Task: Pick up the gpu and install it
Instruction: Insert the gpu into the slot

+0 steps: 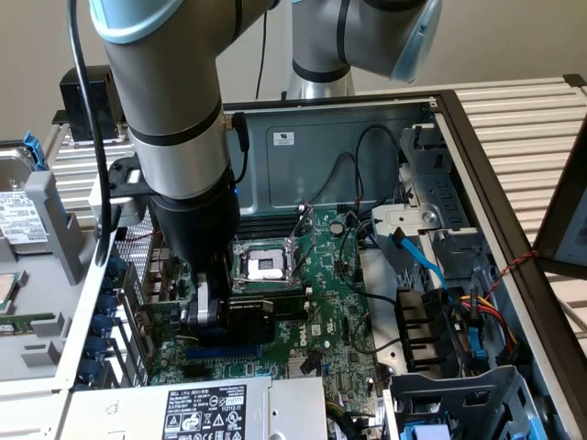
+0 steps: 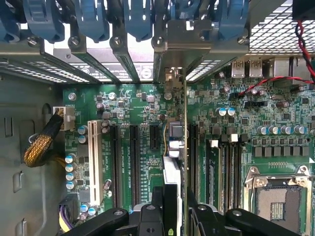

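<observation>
Slatted table [image 1: 523,101] bearing an open computer case [image 1: 367,137] lying on its side, with the motherboard [image 1: 344,302] [image 2: 138,110] facing up and a labelled power supply [image 1: 211,412] at the near edge. The arm [image 1: 170,119] reaches straight down into the case, at the exterior view's left of the CPU socket [image 1: 261,264] [image 2: 278,201]. The gripper [image 1: 207,313] [image 2: 172,216] is clamped on the gpu [image 1: 257,319] [image 2: 170,194], with one finger on each face of the card. The gpu stands on edge, low over the motherboard, its black cooler turned toward the exterior view's near side. In the wrist view the card appears edge-on, running between the black expansion slots [image 2: 134,162] and the memory slots [image 2: 229,167]. Its silver bracket [image 2: 183,42] lies at the case's rear slot openings, among the blue clips [image 2: 93,19] [image 1: 101,316]. Whether the card edge is fully seated in a slot cannot be told. A white slot [image 2: 93,162] lies beyond the black ones. A blue cable [image 1: 417,257] and a drive cage [image 1: 459,403] occupy the exterior view's right of the case.
</observation>
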Robot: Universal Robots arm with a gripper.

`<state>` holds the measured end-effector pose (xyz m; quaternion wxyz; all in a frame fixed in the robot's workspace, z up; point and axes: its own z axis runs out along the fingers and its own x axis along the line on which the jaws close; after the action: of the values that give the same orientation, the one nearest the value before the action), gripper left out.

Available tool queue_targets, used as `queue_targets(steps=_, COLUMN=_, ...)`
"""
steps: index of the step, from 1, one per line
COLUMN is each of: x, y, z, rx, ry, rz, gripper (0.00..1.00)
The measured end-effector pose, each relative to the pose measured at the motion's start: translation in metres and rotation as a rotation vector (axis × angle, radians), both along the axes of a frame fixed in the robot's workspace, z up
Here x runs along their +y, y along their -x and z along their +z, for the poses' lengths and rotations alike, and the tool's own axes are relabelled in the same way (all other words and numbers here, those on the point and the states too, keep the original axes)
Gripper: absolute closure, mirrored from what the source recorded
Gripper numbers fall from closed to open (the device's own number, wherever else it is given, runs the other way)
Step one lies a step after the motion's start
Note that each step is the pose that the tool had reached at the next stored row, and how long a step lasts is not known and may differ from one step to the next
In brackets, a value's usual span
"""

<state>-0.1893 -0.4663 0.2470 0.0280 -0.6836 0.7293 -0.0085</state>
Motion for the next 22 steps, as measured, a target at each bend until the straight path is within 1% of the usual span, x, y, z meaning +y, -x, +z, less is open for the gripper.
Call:
queue_targets(steps=5, x=0.0003, y=0.0, z=-0.0006, rx=-0.0009, ry=-0.0003, rz=0.0, gripper=0.73)
queue_targets(steps=20, x=0.0012, y=0.0001, z=-0.0021, rx=-0.001, ry=0.0002, rz=0.0, gripper=0.73)
queue_targets(steps=22, x=0.002, y=0.0003, z=-0.0021, rx=-0.001, ry=0.0003, rz=0.0, gripper=0.73)
